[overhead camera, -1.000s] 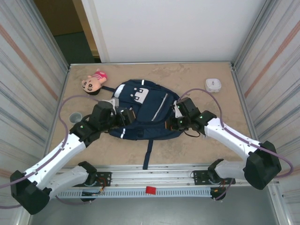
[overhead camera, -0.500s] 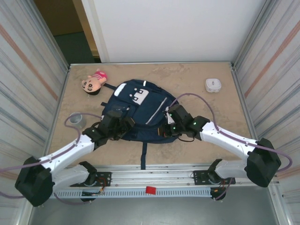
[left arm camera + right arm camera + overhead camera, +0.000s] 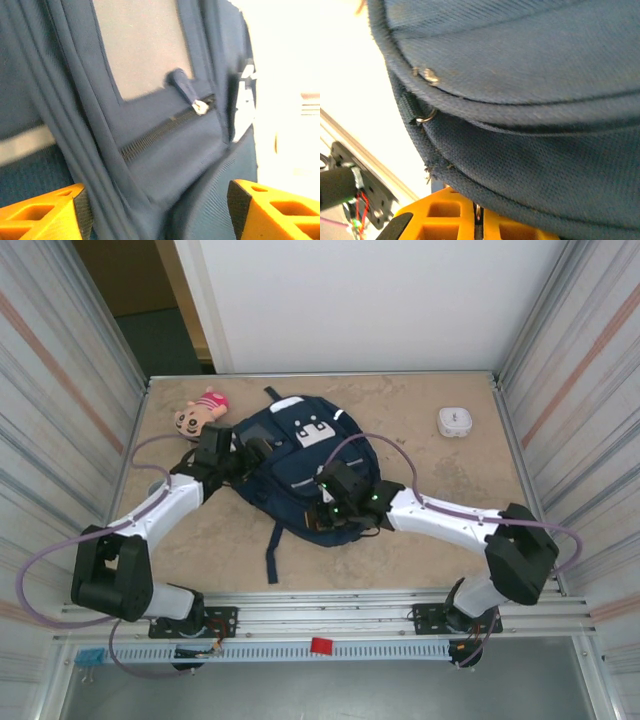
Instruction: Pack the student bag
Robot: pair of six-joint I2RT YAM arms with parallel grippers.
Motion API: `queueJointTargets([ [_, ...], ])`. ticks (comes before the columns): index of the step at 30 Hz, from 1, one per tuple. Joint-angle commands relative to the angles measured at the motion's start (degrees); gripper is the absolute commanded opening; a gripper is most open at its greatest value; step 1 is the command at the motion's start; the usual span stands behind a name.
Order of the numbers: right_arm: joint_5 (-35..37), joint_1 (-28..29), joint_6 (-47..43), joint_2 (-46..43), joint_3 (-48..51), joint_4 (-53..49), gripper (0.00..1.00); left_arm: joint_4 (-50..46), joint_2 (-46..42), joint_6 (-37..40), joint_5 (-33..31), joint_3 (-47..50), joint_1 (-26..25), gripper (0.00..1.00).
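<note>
Our left gripper (image 3: 160,200) spreads wide at the backpack's (image 3: 290,475) far-left side, with blue fabric between its fingers. Our right gripper (image 3: 477,222) is squeezed narrow and pinches the backpack's near hem. The backpack lies flat on the table (image 3: 430,470), a doll (image 3: 198,413) just off its far-left corner and a white box (image 3: 455,421) well off to its far right.
</note>
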State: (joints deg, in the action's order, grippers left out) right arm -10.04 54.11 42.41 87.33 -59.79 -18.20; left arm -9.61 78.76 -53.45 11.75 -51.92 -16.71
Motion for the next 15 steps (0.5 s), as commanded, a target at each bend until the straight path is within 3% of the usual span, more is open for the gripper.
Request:
queueJointTargets([
  [1, 0.4, 0.48, -2.3, 2.29, -4.27, 1.14, 0.0, -2.52, -4.88, -1.24, 5.31, 0.45, -0.79, 0.72],
  [8, -0.98, 0.74, -1.82, 3.55, -5.17, 1.86, 0.0, -2.2, -15.44, -14.28, 1.0, 11.4, -9.17, 0.68],
  [13, -1.44, 1.0, -1.72, 3.32, -4.62, 2.19, 0.0, 4.72, -12.59, -18.95, 1.06, 14.33, -14.09, 0.64],
  [15, -1.5, 1.09, -1.82, 3.12, -4.63, 2.18, 0.0, 6.27, -10.18, -19.48, 1.72, 13.66, -15.04, 0.58],
])
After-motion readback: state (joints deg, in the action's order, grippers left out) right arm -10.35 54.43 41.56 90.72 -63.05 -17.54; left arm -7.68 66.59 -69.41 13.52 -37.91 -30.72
